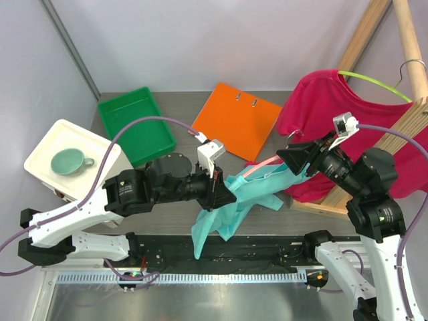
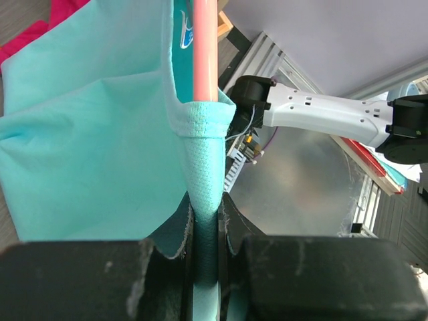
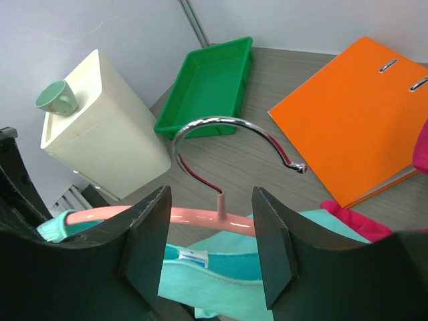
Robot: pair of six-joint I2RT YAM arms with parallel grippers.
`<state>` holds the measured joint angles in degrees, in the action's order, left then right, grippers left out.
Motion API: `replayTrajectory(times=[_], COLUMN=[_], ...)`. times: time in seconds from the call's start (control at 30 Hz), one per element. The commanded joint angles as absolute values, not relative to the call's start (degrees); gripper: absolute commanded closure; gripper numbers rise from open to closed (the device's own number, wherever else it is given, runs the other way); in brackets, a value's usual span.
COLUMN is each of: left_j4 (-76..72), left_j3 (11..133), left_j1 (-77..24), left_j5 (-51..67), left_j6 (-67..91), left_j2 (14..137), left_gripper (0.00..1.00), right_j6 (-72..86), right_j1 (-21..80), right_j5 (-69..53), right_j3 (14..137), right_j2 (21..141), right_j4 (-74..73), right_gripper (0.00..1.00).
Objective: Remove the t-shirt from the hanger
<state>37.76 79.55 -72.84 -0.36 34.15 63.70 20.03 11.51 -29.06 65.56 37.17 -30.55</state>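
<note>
While the left end effector (image 2: 206, 215) had its black fingers pressed together on a fold of the teal mesh-knit t-shirt (image 1: 231, 204), pinching it a little way from the stitched hem, the smooth coral-pink plastic hanger (image 2: 205, 47) ran straight out of that same hem opening, just beyond the fingertips. The garment was on the hanger, held off the grey wood-grain tabletop (image 1: 184, 103) between the two arms, with its loose, creased body drooping toward the near edge. At the other side, the right end effector (image 3: 211, 207) had its fingers spread, and the hanger's pink bar crossed the gap between them; the curved chrome wire hook (image 3: 224, 130) rose from the bar in that gap. I could not tell whether either finger touched the bar. A printed neck label showed inside the teal collar just below it. Farther back lay a glossy green rectangular plastic tray (image 1: 137, 124) and a flat orange ring binder (image 1: 237, 120), well apart from the shirt. A cream box (image 1: 60, 134) at the left carried a pale green ceramic cup (image 1: 70, 161). A magenta cotton t-shirt (image 1: 321, 107) hung on the wooden rack (image 1: 374, 27) at the right.
</note>
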Motion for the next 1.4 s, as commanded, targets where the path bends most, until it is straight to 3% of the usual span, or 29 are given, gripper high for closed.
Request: replayTrajectory(times=[0.0,0.23,0.4,0.43,0.57,0.67,0.83,1.03,1.23,1.3,1.37], left_j4=[29.0,27.7,27.4,27.5,26.4,27.1,32.9,35.4,32.4,32.5,34.5], left_j3=[81.4,83.2,82.4,82.0,79.0,75.8,72.3,68.2,65.3,65.5,66.5], left_j1=[-72.5,-72.5,-72.5,-72.5,-72.5,-72.5,-72.5,-72.4,-72.4,-72.5,-72.4], left_j5=[3.0,4.6,3.3,2.8,1.4,0.9,-2.4,-6.1,-4.6,-4.2,-4.8], left_j6=[34.5,35.2,36.3,36.6,38.0,38.7,38.6,39.4,40.3,40.1,39.8], left_j2=[63.6,65.8,66.0,65.7,64.1,62.4,58.6,50.1,49.6,50.4,51.9], left_gripper=[1.00,1.00,1.00,0.99,0.67,0.51,0.38,0.38,0.40,0.44,0.55], right_j6=[20.8,21.5,22.3,22.8,25.7,27.0,26.0,25.0,27.4,27.9,28.4], right_j1=[11.7,11.7,11.7,11.7,11.7,11.6,11.7,11.7,11.7,11.7,11.7], right_j5=[-28.7,-27.9,-22.0,-18.7,-12.6,-12.0,-12.0,-10.9,-11.2,-10.6,-9.1], right_j3=[63.6,60.3,58.9,58.7,58.5,58.5,60.6,61.3,62.8,63.4,64.3], right_j2=[37.4,36.7,34.1,33.7,31.0,30.1,29.8,28.7,27.8,27.6,27.5], right_j4=[-25.3,-23.6,-23.6,-23.6,-23.4,-22.2,-23.6,-25.7,-26.1,-26.5,-27.5], right_gripper=[0.44,0.61,0.99,0.99,0.99,0.99,0.99,0.99,0.99,0.99,0.99])
